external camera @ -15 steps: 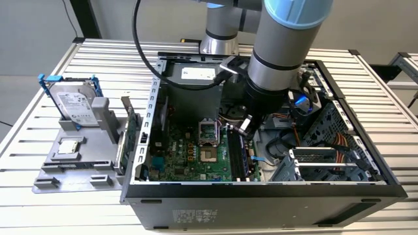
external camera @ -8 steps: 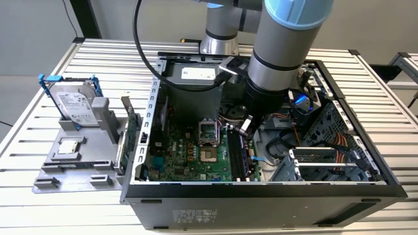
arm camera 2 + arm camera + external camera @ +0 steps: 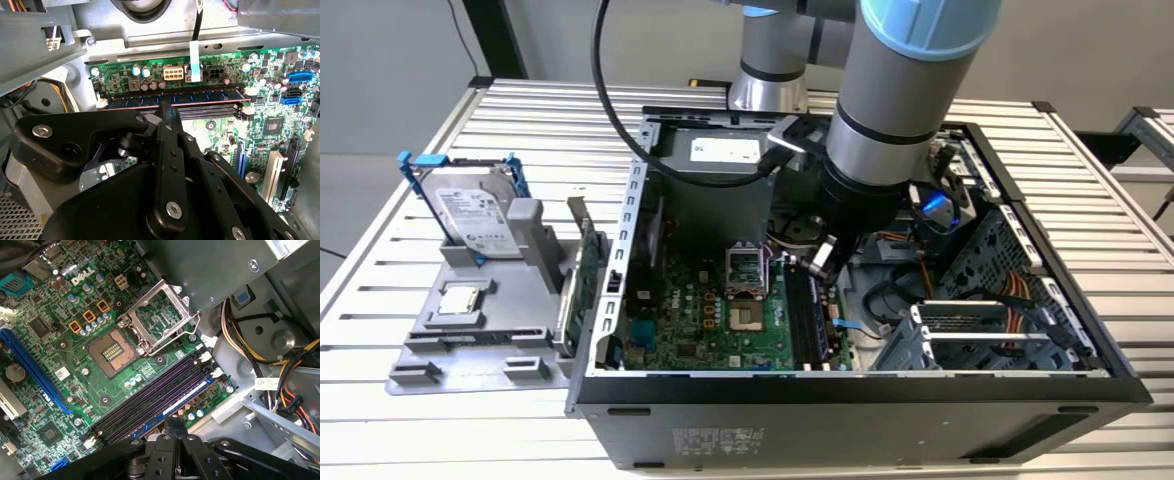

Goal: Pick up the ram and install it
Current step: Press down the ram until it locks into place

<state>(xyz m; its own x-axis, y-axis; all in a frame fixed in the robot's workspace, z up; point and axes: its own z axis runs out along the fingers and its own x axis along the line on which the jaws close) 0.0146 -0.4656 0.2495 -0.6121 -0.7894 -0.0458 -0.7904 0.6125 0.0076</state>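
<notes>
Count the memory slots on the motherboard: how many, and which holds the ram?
4, side by side beside the CPU socket. The ram stands in the outermost slot, nearest the gripper; three black slots sit empty.

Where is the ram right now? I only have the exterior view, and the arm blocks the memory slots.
Observer: In both wrist views the ram lies along the slot nearest the edge of the motherboard.
Operator: Is the end effector on it?
Observer: In the second wrist view the end effector meets the ram's upper edge partway along its length.
Operator: Are the other slots occupied?
Observer: No. The first wrist view shows the black slots beside it empty.
</notes>
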